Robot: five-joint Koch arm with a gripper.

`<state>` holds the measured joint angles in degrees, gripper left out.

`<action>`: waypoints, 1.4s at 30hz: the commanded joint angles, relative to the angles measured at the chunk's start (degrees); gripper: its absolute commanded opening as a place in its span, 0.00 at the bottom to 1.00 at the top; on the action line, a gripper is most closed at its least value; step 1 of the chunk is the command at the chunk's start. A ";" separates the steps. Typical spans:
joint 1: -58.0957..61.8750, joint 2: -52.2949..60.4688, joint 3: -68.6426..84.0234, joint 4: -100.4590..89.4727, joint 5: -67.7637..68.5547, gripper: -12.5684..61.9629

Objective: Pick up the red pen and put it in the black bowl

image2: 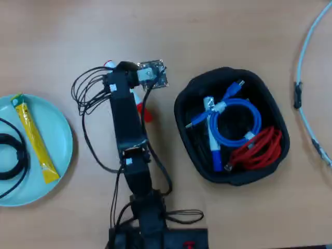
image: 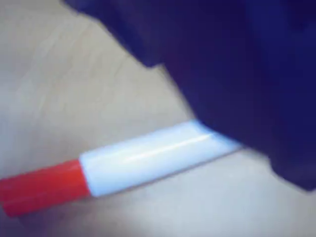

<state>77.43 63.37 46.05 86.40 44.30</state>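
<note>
The red pen [image: 148,155] lies flat on the wooden table, red cap to the left and white barrel to the right in the wrist view. A blurred dark part of my gripper [image: 232,98] covers the barrel's right end. Its two jaws cannot be told apart. In the overhead view the arm lies over the pen [image2: 144,112]; only the red cap and a small red tip [image2: 109,64] stick out on either side. The black bowl [image2: 182,106] stands to the right of the arm, apart from the pen.
The bowl holds a blue cable [image2: 236,122], a red cable [image2: 257,150] and a white marker with blue ends [image2: 213,140]. A light-teal plate [image2: 59,122] at the left carries a yellow sachet [image2: 35,137] and a black cable. A light-blue cable [image2: 307,46] runs along the right edge.
</note>
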 commanded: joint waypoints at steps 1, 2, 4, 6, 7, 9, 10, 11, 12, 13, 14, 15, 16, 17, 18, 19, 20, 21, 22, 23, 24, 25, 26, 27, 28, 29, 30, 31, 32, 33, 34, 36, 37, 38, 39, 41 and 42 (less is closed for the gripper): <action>0.09 -0.70 -4.39 0.53 1.76 0.65; 0.09 -1.32 -4.39 0.53 1.85 0.65; 0.09 -1.76 -4.31 0.53 2.81 0.65; 0.00 -2.20 -4.04 0.53 5.27 0.64; -0.09 -3.08 -4.04 0.53 6.33 0.64; -0.26 -4.13 -4.31 0.44 7.29 0.64; -0.44 -4.22 -4.31 0.26 7.38 0.64; -0.70 -4.39 -4.31 0.18 7.38 0.64; -0.97 -4.83 -4.31 0.09 7.38 0.64; -1.14 -5.54 -4.31 0.00 7.38 0.64; -1.32 -6.24 -4.31 -0.18 7.47 0.64; -1.49 -6.77 -4.39 -0.44 7.65 0.64; -1.76 -7.29 -4.39 -0.70 8.09 0.64; -2.11 -7.91 -4.39 -1.14 8.88 0.64; -2.37 -8.53 -4.39 -1.76 10.20 0.65; -2.81 -8.96 -4.39 -2.29 11.43 0.65; -3.08 -9.32 -4.39 -2.72 12.39 0.65; -3.34 -9.84 -4.39 -3.08 12.74 0.65; -3.60 -10.37 -4.48 -3.52 12.92 0.65; -3.78 -10.81 -4.39 -4.04 12.92 0.65; -3.87 -11.16 -4.39 -4.57 12.92 0.65; -3.96 -11.69 -4.39 -4.83 12.92 0.65; -4.04 -12.39 -4.39 -5.01 12.92 0.65; -4.13 -13.18 -4.39 -5.36 12.92 0.65; -4.22 -13.80 -4.39 -5.80 12.92 0.65; -4.22 -14.41 -4.39 -6.24 12.92 0.65; -4.22 -15.03 -4.39 -6.77 12.92 0.65; -4.22 -15.56 -4.39 -7.38 12.92 0.65; -4.22 -15.82 -4.31 -7.91 12.92 0.65; -4.22 -16.00 -4.31 -8.53 12.92 0.64; -4.22 -16.44 -4.22 -9.23 12.92 0.64; -4.13 -17.31 -4.22 -10.37 12.92 0.64; -4.04 -17.40 -4.31 -10.46 13.01 0.64; -3.96 -17.40 -4.22 -10.55 13.01 0.64; -3.87 -17.40 -4.31 -10.55 13.01 0.64; -3.69 -17.40 -4.31 -10.55 13.01 0.64; -3.60 -17.49 -4.22 -10.55 12.92 0.64</action>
<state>73.56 45.79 45.88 78.31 56.51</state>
